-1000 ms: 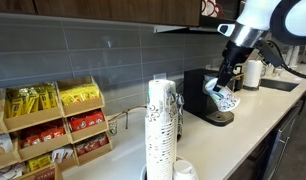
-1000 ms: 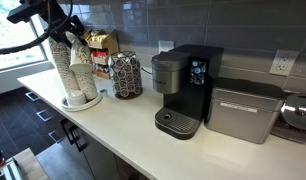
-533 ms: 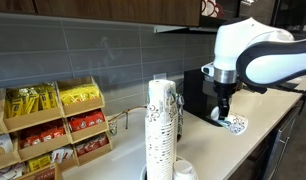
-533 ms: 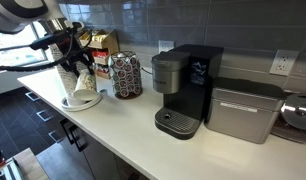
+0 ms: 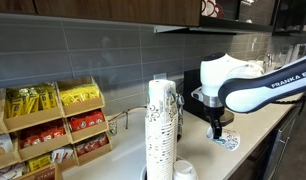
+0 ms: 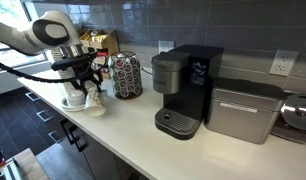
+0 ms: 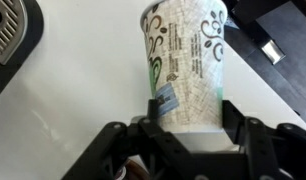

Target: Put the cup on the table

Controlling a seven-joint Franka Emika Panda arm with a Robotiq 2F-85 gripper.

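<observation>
Up close in the wrist view, the cup [image 7: 188, 60] shows its dark scribbly print and a small blue label. It lies lengthwise away from the camera with the wide rim farthest off, and not all of this detail can be made out from farther back. The same view shows the gripper [image 7: 193, 128] with its two black fingers [image 7: 158, 112] closed in on the narrow bottom end of the cup, one pressed to each side, so it is clamped firmly on the cup. A corner of the coffee machine's drip tray [image 7: 11, 30] sits at the upper left, with bare pale table [image 7: 73, 100] between it and the cup. In both exterior views the gripper [image 5: 217, 130] [image 6: 90, 85] hangs over the table [image 6: 133, 135], well to one side of the coffee machine [image 6: 185, 85]. The cup [image 5: 230, 141] [image 6: 97, 99] is tilted just beneath the fingers. I cannot tell whether it actually touches the table.
</observation>
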